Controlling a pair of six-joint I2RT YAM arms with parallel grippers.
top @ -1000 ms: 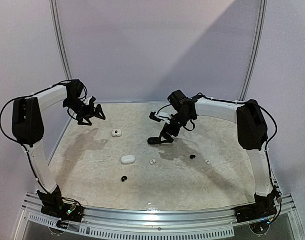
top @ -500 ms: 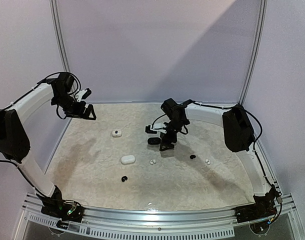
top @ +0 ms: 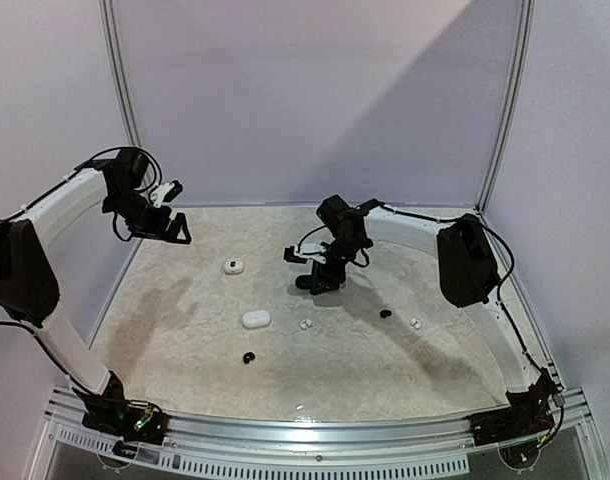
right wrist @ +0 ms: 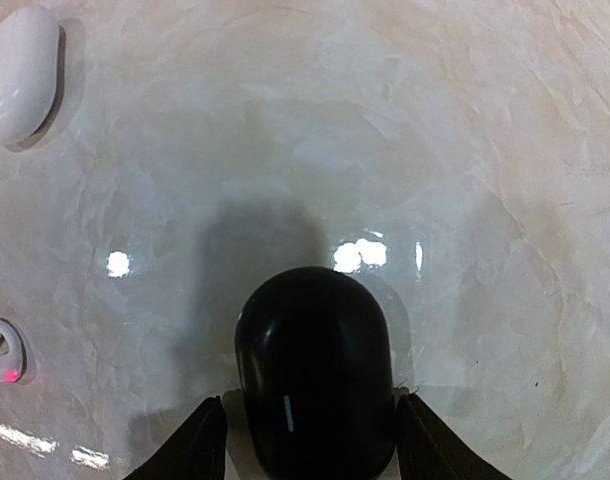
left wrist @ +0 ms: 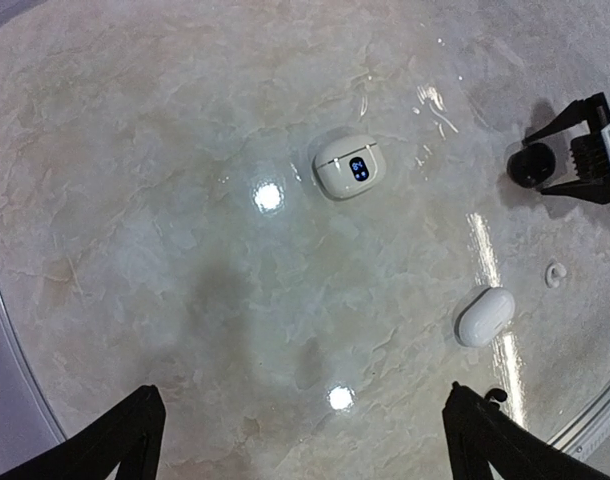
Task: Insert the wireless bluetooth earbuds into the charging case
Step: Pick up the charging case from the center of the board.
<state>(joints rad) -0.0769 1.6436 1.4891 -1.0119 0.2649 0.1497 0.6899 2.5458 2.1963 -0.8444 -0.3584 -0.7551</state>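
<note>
A black charging case [right wrist: 313, 370] lies closed on the table, and my right gripper [right wrist: 311, 445] straddles it. Its fingers [right wrist: 200, 445] flank both sides of the case, with a sliver of table showing on the left. From above, that right gripper [top: 310, 283] sits low at mid-table. My left gripper [top: 171, 226] hangs open high over the far-left corner, nothing between its fingertips [left wrist: 110, 440]. Loose earbuds lie nearer the front: a white earbud [top: 306, 324], a black earbud [top: 248, 357], another black earbud [top: 385, 314] and a white earbud [top: 415, 323].
A white case with a small display [top: 232, 266] rests left of centre, also the white display case [left wrist: 350, 167]. A plain white case [top: 256, 319] lies closed beside the white earbud, also the plain case [right wrist: 20, 75]. Metal frame posts [top: 120, 90] rise at the back corners.
My right gripper came down over the black case and its jaws narrowed around it. The left arm swung up and leftward a second ago, then stayed still.
</note>
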